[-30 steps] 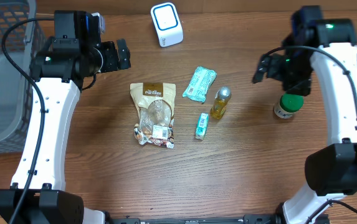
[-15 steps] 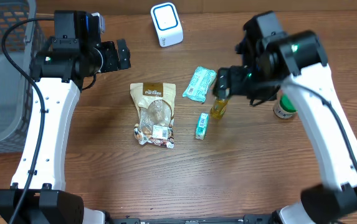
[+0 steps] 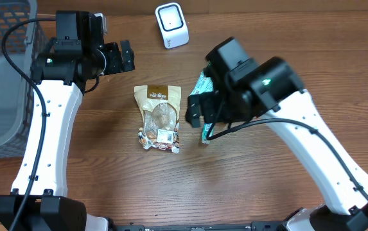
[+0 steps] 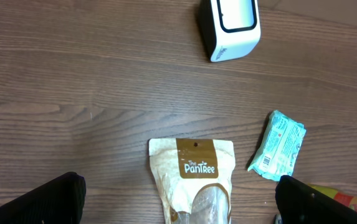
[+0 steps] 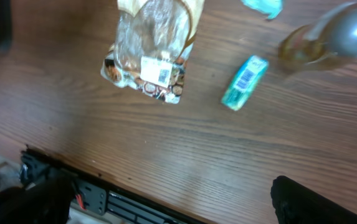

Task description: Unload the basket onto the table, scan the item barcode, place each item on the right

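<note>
My left jaws and right jaws stand spread, gripping nothing (the right hover above the items), and the snack pouch (image 3: 158, 119) lies flat on the table (image 3: 106, 173), apart from the scanner (image 3: 171, 24).

Overhead looks straight down, far, whole counter (image 3: 106, 179). Left wrist is high, looking down on snack pouch (image 4: 192, 180), scanner (image 4: 229, 28) beyond it. Right wrist, blurred, is high over snack pouch's lower end. All three share snack pouch.
</note>
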`<move>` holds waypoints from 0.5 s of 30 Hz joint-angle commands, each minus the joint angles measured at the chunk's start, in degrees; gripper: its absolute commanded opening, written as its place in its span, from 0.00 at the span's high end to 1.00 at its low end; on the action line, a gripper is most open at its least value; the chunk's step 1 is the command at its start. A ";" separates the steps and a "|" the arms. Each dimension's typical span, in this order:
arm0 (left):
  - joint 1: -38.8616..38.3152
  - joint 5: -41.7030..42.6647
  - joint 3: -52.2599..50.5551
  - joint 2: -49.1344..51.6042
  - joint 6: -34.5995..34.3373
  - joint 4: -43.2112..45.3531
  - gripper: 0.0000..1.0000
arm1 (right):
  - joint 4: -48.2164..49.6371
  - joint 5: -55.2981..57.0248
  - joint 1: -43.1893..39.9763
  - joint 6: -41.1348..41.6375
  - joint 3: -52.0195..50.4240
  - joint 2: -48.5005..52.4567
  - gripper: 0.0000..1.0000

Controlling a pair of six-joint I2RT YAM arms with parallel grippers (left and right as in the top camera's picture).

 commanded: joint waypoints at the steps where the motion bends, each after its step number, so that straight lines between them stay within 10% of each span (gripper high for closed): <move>1: -0.24 -0.31 0.72 0.02 1.33 0.09 0.01 | 2.12 0.07 1.86 2.64 -3.87 -0.37 0.00; 15: -0.24 -0.31 0.72 0.02 1.33 0.09 0.00 | 9.90 0.07 2.78 5.42 -15.26 -0.37 0.00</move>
